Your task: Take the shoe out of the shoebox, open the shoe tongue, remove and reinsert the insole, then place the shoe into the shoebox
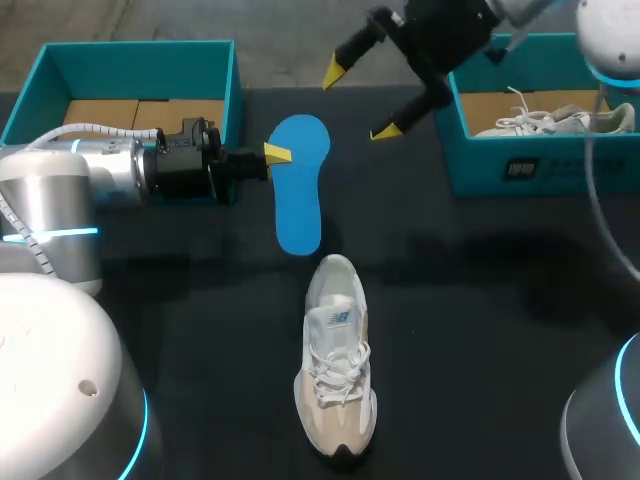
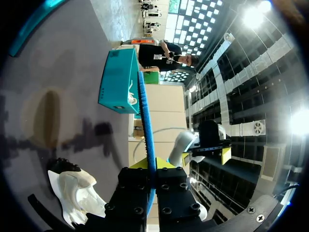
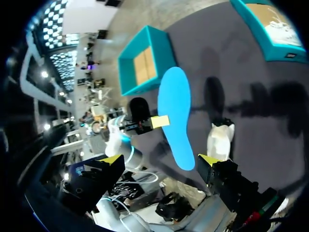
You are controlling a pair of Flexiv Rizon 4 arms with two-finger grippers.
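A blue insole [image 1: 300, 190] is out of the shoe, and my left gripper [image 1: 277, 155] is shut on its side edge near the wide end. In the left wrist view the insole [image 2: 147, 130] runs edge-on out from between the fingers of the left gripper [image 2: 150, 166]. The white and beige shoe [image 1: 337, 360] lies on the black table nearer the front, just past the insole's narrow end. My right gripper [image 1: 358, 102] hangs open above the far end of the insole, holding nothing. From the right wrist, the insole [image 3: 176, 121] and shoe [image 3: 219, 140] lie ahead of the right gripper [image 3: 159, 162].
A teal shoebox [image 1: 140, 55] with a bare cardboard floor stands at the back left, behind my left arm. A second teal box [image 1: 520, 165] at the back right holds another white shoe [image 1: 555, 120]. Bare table lies on both sides of the shoe.
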